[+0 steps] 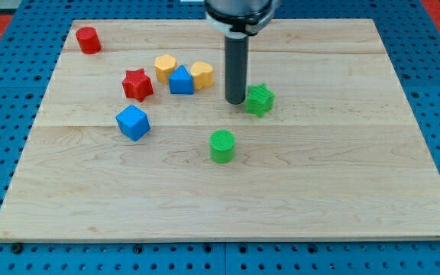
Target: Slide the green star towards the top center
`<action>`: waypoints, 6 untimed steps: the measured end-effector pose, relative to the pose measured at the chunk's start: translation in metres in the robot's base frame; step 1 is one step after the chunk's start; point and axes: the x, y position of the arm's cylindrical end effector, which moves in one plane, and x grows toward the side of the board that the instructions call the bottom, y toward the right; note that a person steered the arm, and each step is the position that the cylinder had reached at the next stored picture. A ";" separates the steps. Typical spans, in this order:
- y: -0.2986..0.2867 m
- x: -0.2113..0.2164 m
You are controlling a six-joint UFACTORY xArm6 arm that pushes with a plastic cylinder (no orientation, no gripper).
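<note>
Dark and straight, the rod ends in my tip [236, 101], which stands on the tabletop [342, 176] a little above the board's middle. No jaws exist on this rig, so nothing is clenched, released or grasped; the tip can only push.

Nearest finding: the green star [260, 99] lies immediately to the view's right of my tip, apparently touching it or just short of touching; the exact contact cannot be confirmed. The star sits upright and level on the wood.

Next outward, to the view's left of my tip: a yellow block [202, 74], heart-like in outline, then a blue block [181, 80] of triangular look touching or just beside it, then a second yellow block [165, 67]. Beyond these, a red star [137, 84]. Lower and to the left, a blue cube [133, 122]. Below my tip, slightly left, a green cylinder [222, 146]. Far off at the upper left corner, a red cylinder [88, 39].

Assessment of progress: the star rests near mid-board, well short of the top edge, though roughly central across the board. The slide is judged scarcely begun or at an early stage. My tip stands beside the star, not below it; a push towards the top centre would call for the tip to come round to the star's lower side first.
</note>
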 end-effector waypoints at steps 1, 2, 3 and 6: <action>-0.020 -0.014; -0.033 0.033; 0.018 0.070; 0.045 -0.060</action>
